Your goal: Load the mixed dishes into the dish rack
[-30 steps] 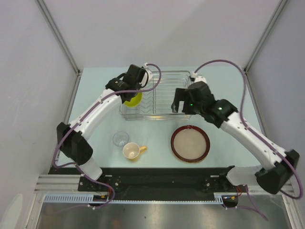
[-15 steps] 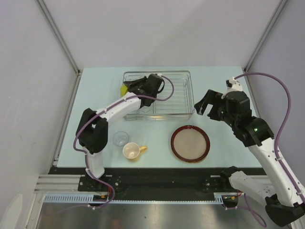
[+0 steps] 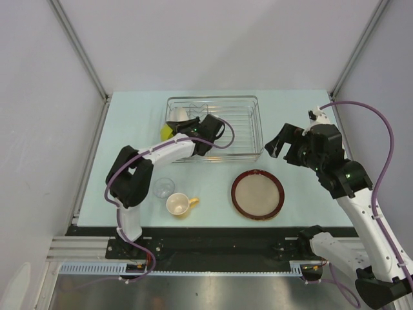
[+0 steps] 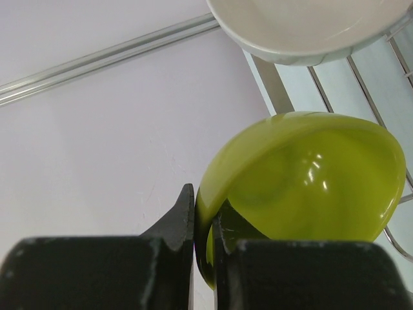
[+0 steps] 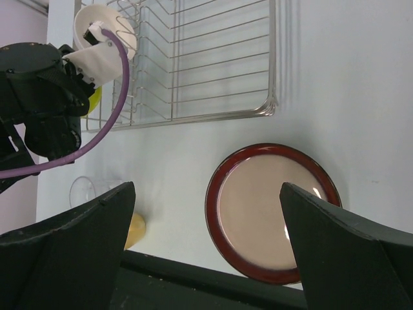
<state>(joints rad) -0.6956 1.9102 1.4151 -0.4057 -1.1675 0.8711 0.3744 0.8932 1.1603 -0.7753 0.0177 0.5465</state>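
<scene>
Pinches the lime-green bowl [image 4: 303, 187] by its rim in the narrowly closed left gripper [image 4: 203, 206], tilting it on edge to slot beside the white bowl [image 4: 303, 26] at the dish rack's [image 3: 258, 123] left end, upper centre overhead. Holds the right gripper [image 5: 206, 194] wide and empty above the dark-red-rimmed plate [image 5: 271, 210], lower right, probably for the next pick.

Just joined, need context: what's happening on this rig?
Left jaws are shut on the rim of the green bowl, holding it at the left end of the rack, next to a white bowl already in it. Right jaws are open and empty, hovering right of the rack. The plate, mug and glass sit on the table, not yet loaded.
</scene>
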